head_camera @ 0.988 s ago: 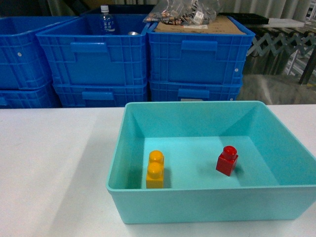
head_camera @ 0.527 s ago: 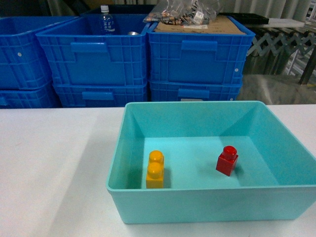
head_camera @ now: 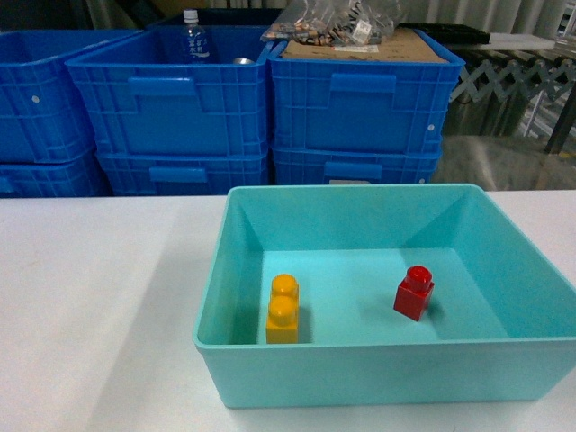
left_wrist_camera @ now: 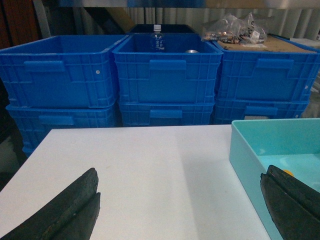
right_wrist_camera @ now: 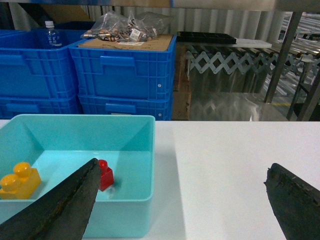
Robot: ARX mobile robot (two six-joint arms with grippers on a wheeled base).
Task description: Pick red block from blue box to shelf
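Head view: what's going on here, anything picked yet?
Nothing is picked yet. The red block sits on the floor of the blue box, apart from a yellow block. Both grippers are open and empty: the left gripper over the table beside the box, the right gripper near the box's right edge.

Count on inspection: one turquoise blue box (head_camera: 382, 369); one red block (head_camera: 414, 292); one yellow-orange two-stud brick (head_camera: 283, 309). Dark blue ribbed crates (left_wrist_camera: 167, 75): six visible, stacked in pairs. One bottle (head_camera: 193, 38); one bag of small items (head_camera: 333, 22).
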